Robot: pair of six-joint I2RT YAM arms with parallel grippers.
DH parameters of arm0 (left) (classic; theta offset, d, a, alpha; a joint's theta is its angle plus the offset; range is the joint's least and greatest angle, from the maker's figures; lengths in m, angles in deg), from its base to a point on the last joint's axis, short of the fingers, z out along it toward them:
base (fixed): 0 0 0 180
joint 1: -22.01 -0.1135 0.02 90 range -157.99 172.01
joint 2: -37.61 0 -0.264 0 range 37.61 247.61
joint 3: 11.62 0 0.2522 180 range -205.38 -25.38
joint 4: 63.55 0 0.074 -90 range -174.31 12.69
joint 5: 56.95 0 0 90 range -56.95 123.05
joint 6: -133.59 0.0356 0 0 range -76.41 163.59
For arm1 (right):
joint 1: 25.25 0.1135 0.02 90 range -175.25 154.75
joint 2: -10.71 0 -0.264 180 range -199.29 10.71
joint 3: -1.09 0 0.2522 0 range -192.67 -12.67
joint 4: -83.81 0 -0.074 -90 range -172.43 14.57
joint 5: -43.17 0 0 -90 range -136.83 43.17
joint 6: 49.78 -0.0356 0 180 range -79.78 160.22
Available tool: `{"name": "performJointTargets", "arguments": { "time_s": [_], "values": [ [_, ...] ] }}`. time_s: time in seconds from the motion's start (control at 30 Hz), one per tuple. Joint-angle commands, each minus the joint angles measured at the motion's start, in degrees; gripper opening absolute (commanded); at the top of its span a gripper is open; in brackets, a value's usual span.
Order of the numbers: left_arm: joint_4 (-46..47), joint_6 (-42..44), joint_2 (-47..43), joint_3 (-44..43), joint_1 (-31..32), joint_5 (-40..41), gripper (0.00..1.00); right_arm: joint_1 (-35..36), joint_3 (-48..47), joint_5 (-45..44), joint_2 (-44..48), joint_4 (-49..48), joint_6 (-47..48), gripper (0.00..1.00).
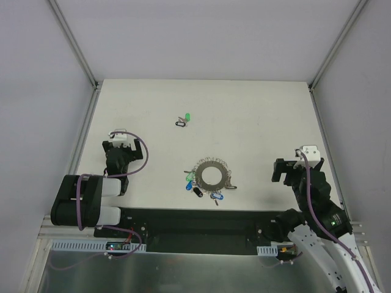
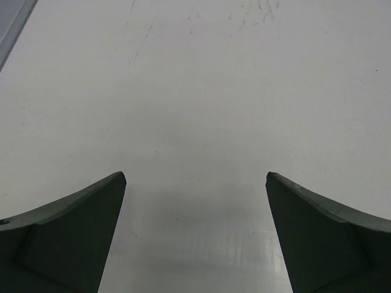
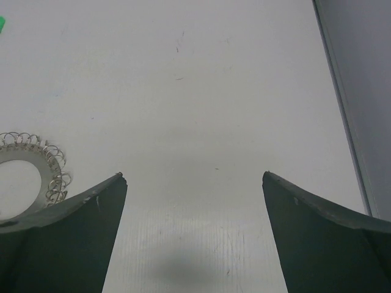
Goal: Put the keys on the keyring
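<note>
Keys (image 1: 197,191) bunch at the near rim of the ring (image 1: 200,174), which lies flat on the table (image 1: 256,116) in the gap between the two arms. They touch its wire loops, but they are too small to tell whether any is truly threaded on. A green key (image 1: 187,116) and a black key (image 1: 179,122) lie together, well apart from the ring and farther out than either pair of fingers, so I judge the job part done at best, with at least these two left to fetch and hook on. The left gripper (image 2: 195,174) has its fingers spread wide with only bare table between and ahead of them. The right gripper (image 3: 193,174) is likewise wide apart and holds nothing; the ring's looped edge shows just outside its left finger, but well off to the left and far below. Room for moving looks generous: ahead of both pairs of fingers the surface is open, and the loose keys have space all round. The limits are a rail (image 2: 12,24) close beyond the left gripper's left finger and a wall (image 3: 366,73) beyond the right gripper's right finger, closer on that side, so wide outward swings there could clip it.
</note>
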Motion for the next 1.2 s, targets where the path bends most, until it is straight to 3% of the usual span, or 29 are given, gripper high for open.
{"name": "performJointTargets", "arguments": {
  "time_s": [0.0,0.57,0.9,1.17],
  "values": [
    [1.7,-0.7,-1.3,-1.4,-0.6,-1.2,0.99,-0.3,-2.3,0.6,-0.3,-1.0,0.3,0.96],
    [1.8,-0.6,-1.2,-1.4,-0.6,-1.1,0.99,-0.3,-2.8,8.9,6.2,-0.7,-3.2,0.96],
    [1.7,-0.6,-1.2,-1.4,-0.6,-1.1,0.99,-0.3,-9.8,21.8,-10.9,3.6,-6.6,0.96],
    [1.6,-0.6,-1.7,-1.3,-0.6,-1.6,0.99,0.2,-7.9,31.7,-27.3,-2.5,-9.4,0.99]
  ]
}}
